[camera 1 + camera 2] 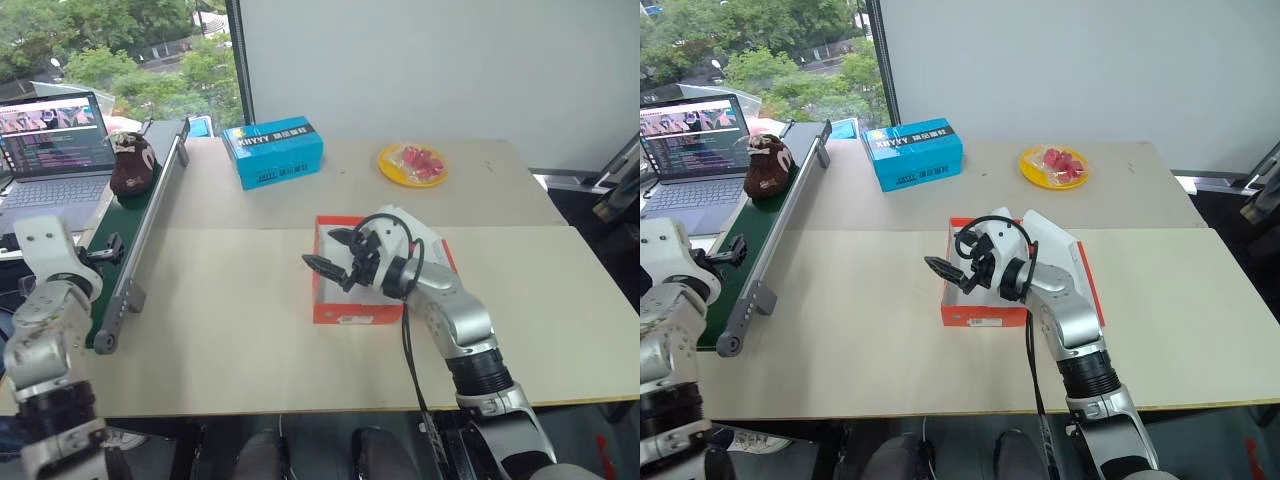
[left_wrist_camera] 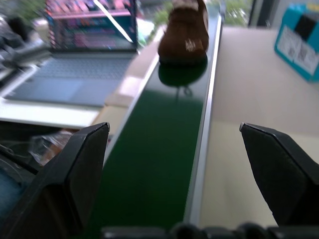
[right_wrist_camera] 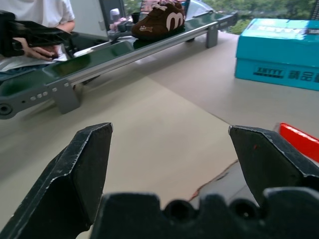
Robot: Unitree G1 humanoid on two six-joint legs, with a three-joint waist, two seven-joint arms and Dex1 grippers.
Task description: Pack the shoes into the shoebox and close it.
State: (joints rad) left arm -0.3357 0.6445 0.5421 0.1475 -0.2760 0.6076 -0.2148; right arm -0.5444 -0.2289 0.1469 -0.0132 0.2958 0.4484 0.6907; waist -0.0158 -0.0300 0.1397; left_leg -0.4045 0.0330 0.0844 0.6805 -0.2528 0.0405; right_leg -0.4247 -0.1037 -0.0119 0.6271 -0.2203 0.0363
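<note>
I see one pair of shoes [image 1: 130,165] on one belt [image 1: 140,230], one red box [image 1: 345,300], one blue box [image 1: 272,151]. My left end effector [image 2: 174,144] and right end effector [image 1: 333,254] are both wide, holding nothing.

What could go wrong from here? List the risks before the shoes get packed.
1. The shoes sit on the narrow green conveyor beside the laptop; a clumsy grab by the open left claw may knock them off.
2. The open right claw hovers at the shoebox edge and could shove it.
</note>
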